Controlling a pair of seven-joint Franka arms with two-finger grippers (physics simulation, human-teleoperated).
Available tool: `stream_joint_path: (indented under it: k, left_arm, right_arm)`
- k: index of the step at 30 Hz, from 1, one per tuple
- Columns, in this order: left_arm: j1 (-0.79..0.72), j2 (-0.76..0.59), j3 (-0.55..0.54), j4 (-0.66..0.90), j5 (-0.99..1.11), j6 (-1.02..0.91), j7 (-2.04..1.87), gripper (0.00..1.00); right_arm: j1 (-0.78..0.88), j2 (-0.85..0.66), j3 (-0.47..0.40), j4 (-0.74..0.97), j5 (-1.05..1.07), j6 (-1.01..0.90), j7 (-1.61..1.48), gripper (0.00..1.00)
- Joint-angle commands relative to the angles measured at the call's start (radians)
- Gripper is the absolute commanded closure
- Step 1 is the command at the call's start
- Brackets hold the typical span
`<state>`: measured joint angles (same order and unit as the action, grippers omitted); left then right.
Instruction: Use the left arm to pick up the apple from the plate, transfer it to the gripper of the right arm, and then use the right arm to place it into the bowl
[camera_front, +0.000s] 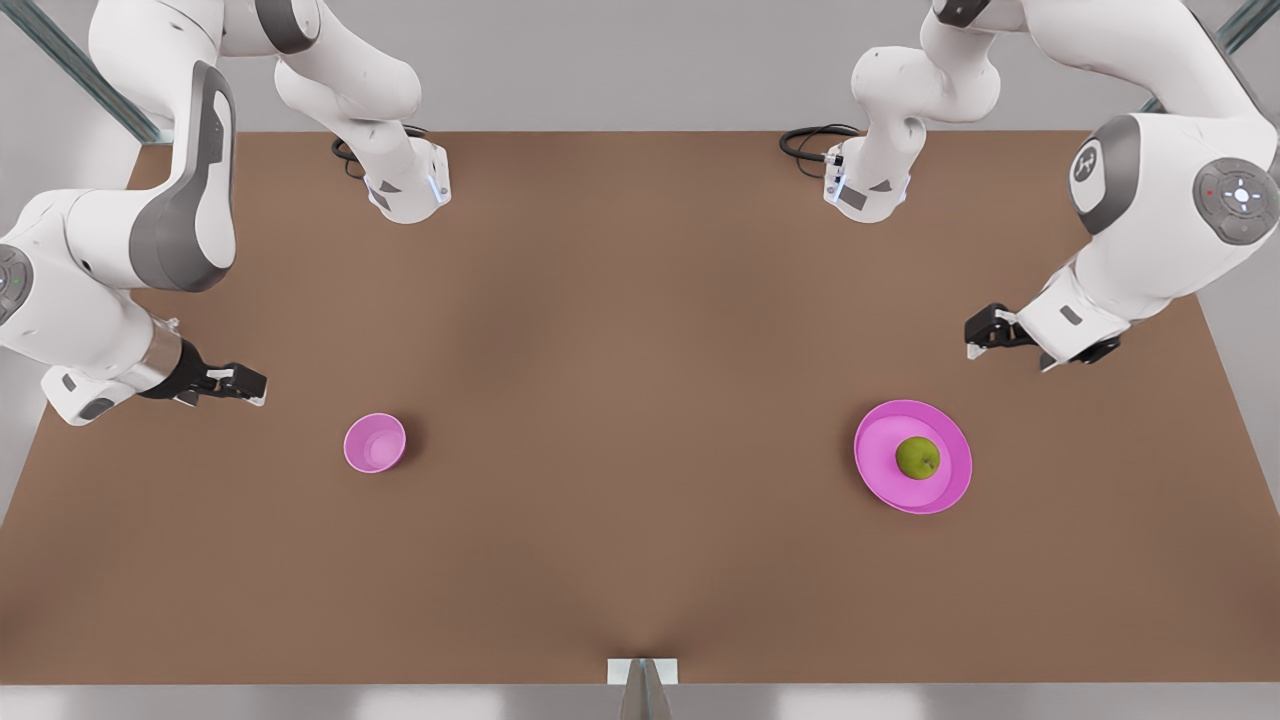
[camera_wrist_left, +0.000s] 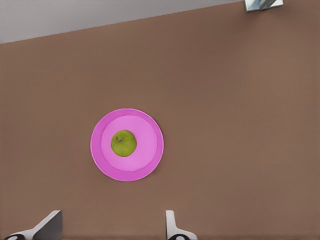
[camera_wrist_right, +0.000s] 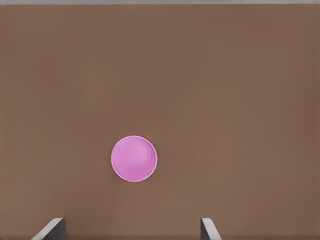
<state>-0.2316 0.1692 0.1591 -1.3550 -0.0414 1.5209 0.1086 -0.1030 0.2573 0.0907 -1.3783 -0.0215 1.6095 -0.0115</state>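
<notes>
The apple (camera_front: 917, 457) lies on the plate (camera_front: 880, 480) at the front view's right, where the left gripper (camera_front: 985, 333) hangs wide for the pickup, while the right gripper (camera_front: 232, 383), also wide, waits near the bowl (camera_front: 374, 442).

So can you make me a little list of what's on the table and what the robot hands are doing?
apple: sitting on the plate
plate: on the table, front view's right
bowl: front view's left, nothing inside
left gripper: open, above the table near the plate
right gripper: open, near the bowl
table: brown
</notes>
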Motion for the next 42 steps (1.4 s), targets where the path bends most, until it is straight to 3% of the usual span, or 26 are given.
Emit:
stream_joint_path:
  k: [1,5,8,9,12,20,27,42]
  left_arm:
    - [0.000,0.003,0.000,0.000,0.001,0.001,0.003,0.00]
    - [0.003,0.030,0.002,-0.019,-0.005,0.067,-0.015,0.00]
    - [0.006,0.039,0.003,-0.226,-0.009,0.373,-0.061,0.00]
    - [0.006,0.041,0.003,-0.343,-0.011,0.556,-0.096,0.00]
    - [0.009,0.093,0.005,-0.423,-0.011,0.708,-0.142,0.00]
    - [0.046,0.222,0.010,-0.424,-0.006,0.762,-0.165,0.00]
    - [0.048,0.233,0.010,-0.567,-0.008,0.844,-0.167,0.00]
    - [0.057,0.332,0.010,-0.595,-0.008,0.863,-0.165,0.00]
  right_arm:
    - [-0.001,-0.001,0.000,0.001,0.002,0.000,-0.007,0.00]
    - [-0.001,-0.001,-0.002,0.001,0.002,0.000,-0.008,0.00]
    - [0.000,0.000,-0.002,-0.001,0.002,0.000,-0.008,0.00]
    - [0.000,0.000,-0.002,-0.001,0.002,0.000,-0.008,0.00]
    - [-0.001,0.002,-0.002,0.001,0.000,0.000,-0.008,0.00]
    - [0.000,0.003,-0.002,0.001,0.002,0.000,-0.008,0.00]
    - [-0.001,0.005,-0.002,0.001,0.002,0.000,-0.008,0.00]
    - [-0.014,0.007,-0.002,0.001,0.002,0.000,-0.024,0.00]
